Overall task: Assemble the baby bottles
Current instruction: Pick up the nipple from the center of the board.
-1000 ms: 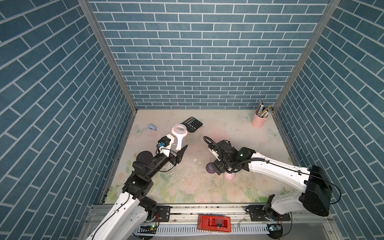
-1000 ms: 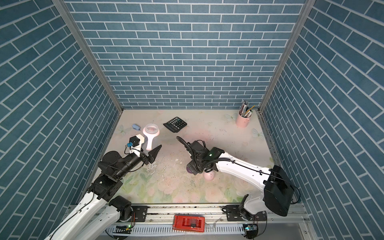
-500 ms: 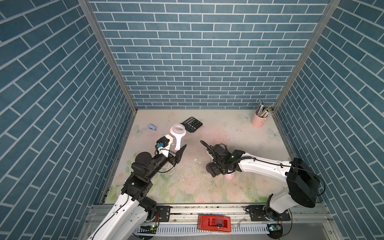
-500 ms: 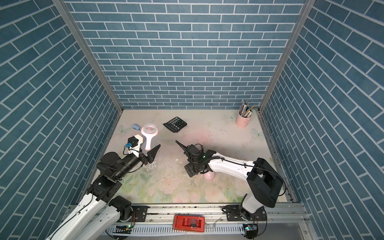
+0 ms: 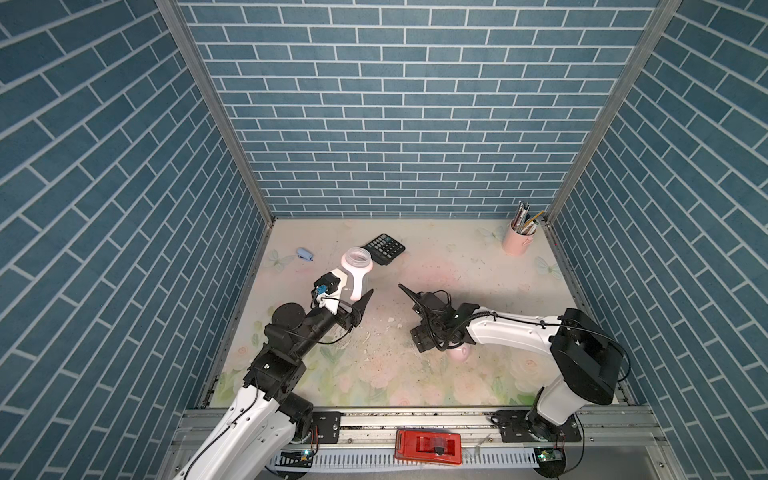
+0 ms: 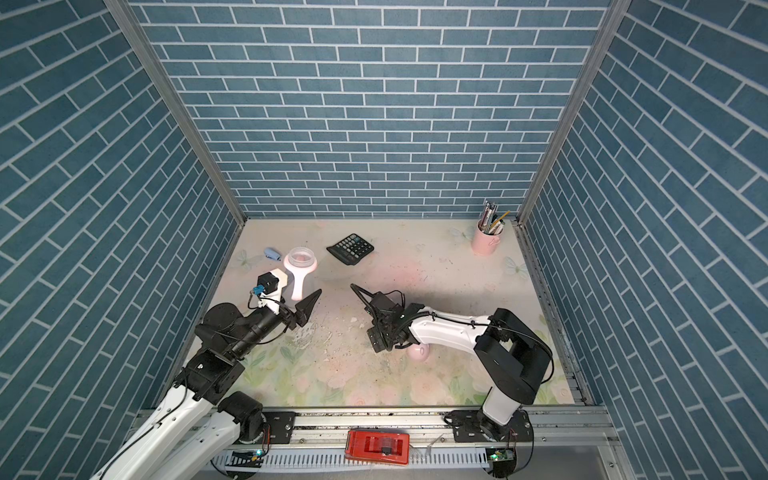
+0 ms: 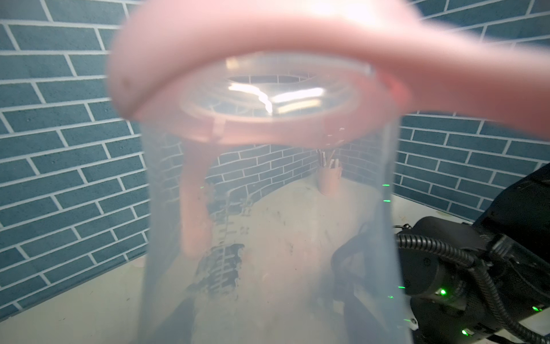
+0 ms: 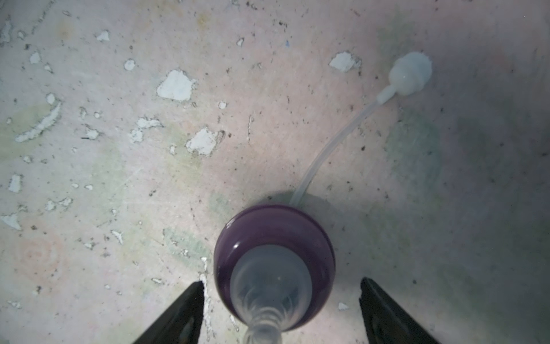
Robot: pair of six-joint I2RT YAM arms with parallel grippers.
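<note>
My left gripper (image 5: 355, 292) is shut on the translucent baby bottle body (image 5: 356, 261), held upright above the mat at the left. The pink looped-handle ring (image 5: 347, 268) sits round its neck. In the left wrist view the bottle body (image 7: 268, 226) and the ring (image 7: 166, 98) fill the picture. My right gripper (image 8: 282, 287) is open and points down at the mat. The purple collar (image 8: 273, 229) with its clear nipple (image 8: 269, 286) stands between the fingers without touching them. Its straw ends in a white weight (image 8: 410, 74). The pink cap (image 5: 460, 354) peeks from under my right arm (image 5: 511, 332).
A black calculator (image 5: 384, 248) lies at the back behind the bottle. A pink pen cup (image 5: 517, 241) stands in the back right corner. A small blue object (image 5: 304, 254) lies at the back left. The mat (image 5: 365, 336) is peeled in patches between the arms.
My right arm has swung left, bringing its gripper down over the purple collar, which it now covers in the top views. The left arm and the bottle have not moved.
</note>
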